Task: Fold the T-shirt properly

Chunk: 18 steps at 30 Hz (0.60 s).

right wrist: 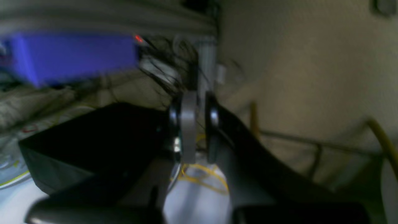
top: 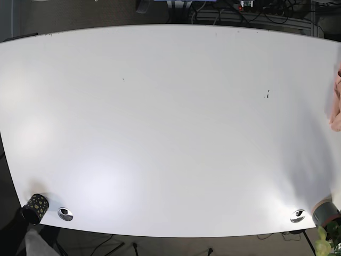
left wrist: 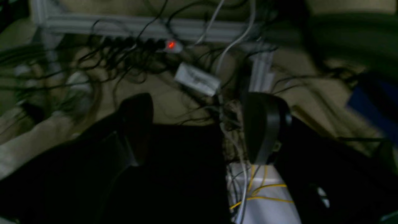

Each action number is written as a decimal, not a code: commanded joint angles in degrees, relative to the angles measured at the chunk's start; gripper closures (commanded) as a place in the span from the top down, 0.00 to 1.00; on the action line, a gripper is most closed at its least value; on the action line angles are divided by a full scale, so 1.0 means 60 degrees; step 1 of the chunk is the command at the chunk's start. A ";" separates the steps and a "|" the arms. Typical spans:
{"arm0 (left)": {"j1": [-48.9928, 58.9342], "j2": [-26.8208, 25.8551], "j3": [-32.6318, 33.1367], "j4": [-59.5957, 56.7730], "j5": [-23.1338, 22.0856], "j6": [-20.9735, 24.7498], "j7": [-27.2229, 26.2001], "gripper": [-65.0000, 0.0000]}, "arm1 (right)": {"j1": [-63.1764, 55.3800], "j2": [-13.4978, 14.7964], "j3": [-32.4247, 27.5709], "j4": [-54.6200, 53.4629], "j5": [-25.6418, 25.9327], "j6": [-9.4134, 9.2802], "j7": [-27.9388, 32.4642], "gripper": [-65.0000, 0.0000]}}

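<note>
1. On the white table (top: 160,122) in the base view, no T-shirt is visible; the surface is bare, and where the shirt lies cannot be told from these pictures.
2. A blurred pinkish shape, perhaps a person's hand (top: 335,106), shows at the table's right edge.
3. The left gripper (left wrist: 199,127) has its fingers wide apart, holding nothing, above tangled cables (left wrist: 124,56).
4. The right gripper (right wrist: 199,124) has its fingers nearly together with nothing visible between them.
5. Judgement: a T-shirt is light, soft and limp; shoulders or hem corners are the best places to grip.
6. A small dark speckled cup (top: 35,207) stands at the near corner; its contents are hidden.
</note>
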 commanded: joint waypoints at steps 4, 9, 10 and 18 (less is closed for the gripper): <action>-0.0753 -0.0204 0.0024 -0.1307 -0.0018 -0.0005 0.0025 0.63 | 0.0928 -0.0238 0.0067 -0.1247 -0.0591 0.0092 0.0060 0.07; -0.1661 -0.0219 0.0010 -0.2714 -0.0018 -0.0020 0.0011 0.63 | 0.1675 -0.0311 0.0038 -0.1980 -0.0708 0.0092 0.0060 0.07; -0.1867 -0.0233 0.0010 -0.2919 -0.0018 -0.0020 0.0011 0.63 | 0.1763 -0.0311 0.0009 -0.2038 -0.0708 0.0092 0.0060 0.07; -0.3786 -0.0643 0.0010 -0.5732 -0.0033 -0.0034 -0.0033 0.63 | 0.2833 -0.0326 -0.0006 -0.3167 -0.0723 0.0092 0.0060 0.07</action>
